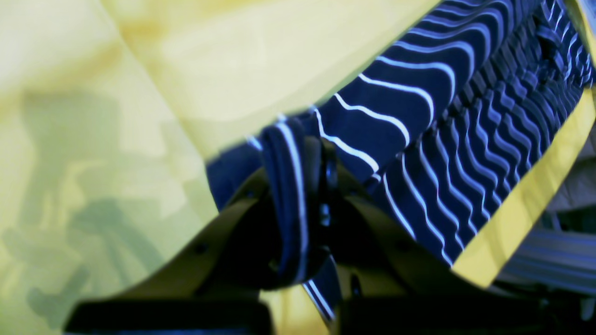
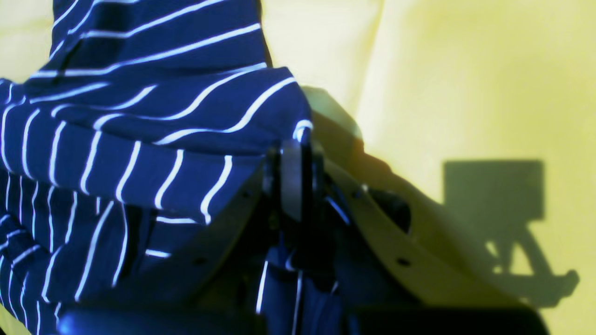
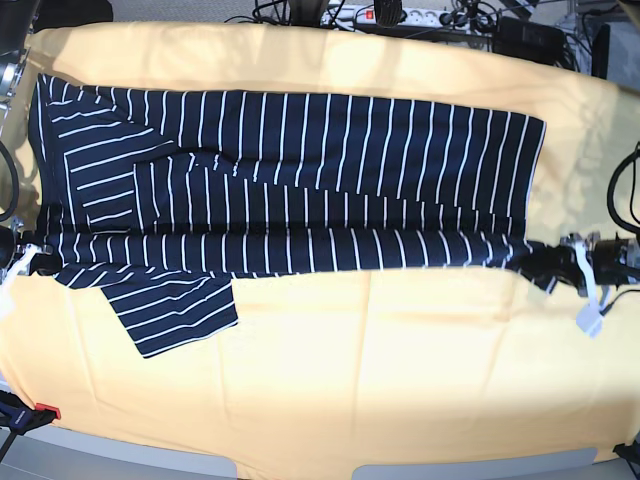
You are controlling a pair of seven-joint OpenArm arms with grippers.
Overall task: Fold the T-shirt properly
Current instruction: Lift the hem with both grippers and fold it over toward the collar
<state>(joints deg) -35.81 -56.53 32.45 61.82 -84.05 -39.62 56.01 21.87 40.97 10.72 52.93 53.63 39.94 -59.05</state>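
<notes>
The T-shirt [image 3: 300, 150], dark navy with thin white stripes, lies stretched sideways across the yellow-covered table [image 3: 380, 370]. Its near edge is pulled taut into a long fold between the two grippers. My left gripper [image 3: 548, 264] holds that edge at the right end; in the left wrist view its fingers [image 1: 326, 186] are shut on a pinched roll of striped T-shirt [image 1: 419, 139]. At the left end my right gripper [image 3: 36, 262] is shut on the T-shirt [image 2: 153, 139], with the fabric bunched over its fingers [image 2: 291, 181]. One sleeve [image 3: 170, 308] lies loose on the cloth below the fold.
Cables and a power strip [image 3: 400, 12] run along the table's far edge. A red clamp [image 3: 44, 410] sits at the near left corner. A white tag [image 3: 590, 320] hangs from the arm on the right. Bare yellow cloth covers the near half.
</notes>
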